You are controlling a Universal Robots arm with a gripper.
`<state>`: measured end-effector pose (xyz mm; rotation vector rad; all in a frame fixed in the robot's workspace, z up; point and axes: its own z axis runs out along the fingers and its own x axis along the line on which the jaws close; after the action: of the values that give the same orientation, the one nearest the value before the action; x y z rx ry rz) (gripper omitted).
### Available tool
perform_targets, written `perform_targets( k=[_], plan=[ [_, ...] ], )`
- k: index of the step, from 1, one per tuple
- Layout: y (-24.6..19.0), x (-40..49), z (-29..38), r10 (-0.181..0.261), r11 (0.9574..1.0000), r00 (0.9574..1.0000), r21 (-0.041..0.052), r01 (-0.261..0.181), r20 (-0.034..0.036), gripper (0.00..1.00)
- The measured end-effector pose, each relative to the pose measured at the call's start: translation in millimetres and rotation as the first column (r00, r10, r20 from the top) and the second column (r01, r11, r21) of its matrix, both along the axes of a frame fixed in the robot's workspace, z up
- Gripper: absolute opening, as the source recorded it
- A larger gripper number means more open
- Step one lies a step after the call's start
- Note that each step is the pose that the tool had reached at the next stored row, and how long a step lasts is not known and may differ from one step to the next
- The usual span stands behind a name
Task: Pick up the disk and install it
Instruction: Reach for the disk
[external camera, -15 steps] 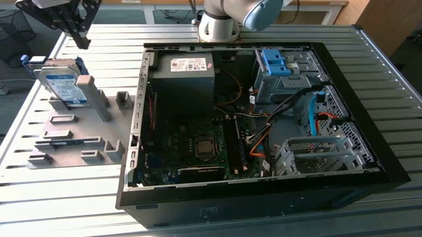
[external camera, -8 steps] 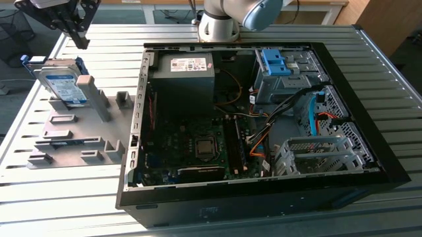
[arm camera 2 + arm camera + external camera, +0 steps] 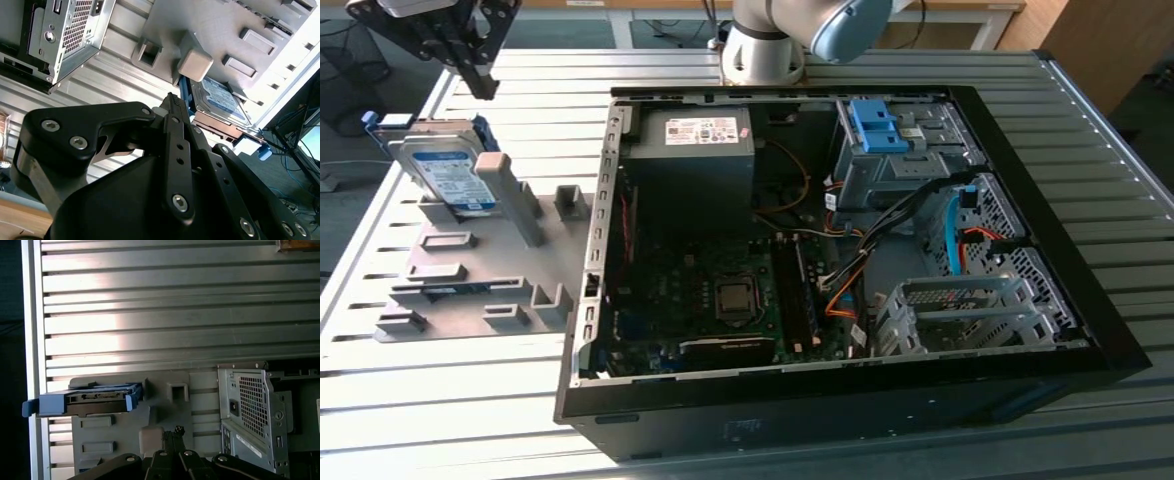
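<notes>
The disk is a silver hard drive with a white-and-blue label and a blue bracket. It stands tilted in the grey fixture at the exterior view's left. My gripper hangs in the air above and behind it, apart from it, black fingers pressed together with nothing between them. In the second wrist view the disk lies beyond the gripper. In the first wrist view the disk shows edge-on with its blue bracket, off to one side of the gripper.
An open computer case lies on the slatted metal table, right of the fixture. Inside are a grey power supply, a blue latch piece, a motherboard and a metal drive cage. The arm's base stands behind the case.
</notes>
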<state>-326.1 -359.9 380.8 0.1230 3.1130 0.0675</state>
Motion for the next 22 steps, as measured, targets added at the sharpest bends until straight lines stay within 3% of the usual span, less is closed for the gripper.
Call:
perform_targets(
  k=[22],
  plan=[
    [1.6, -6.9, -1.0, 0.0, 1.0, 1.0, 0.0, 0.0, 0.0, 0.11]
  ],
)
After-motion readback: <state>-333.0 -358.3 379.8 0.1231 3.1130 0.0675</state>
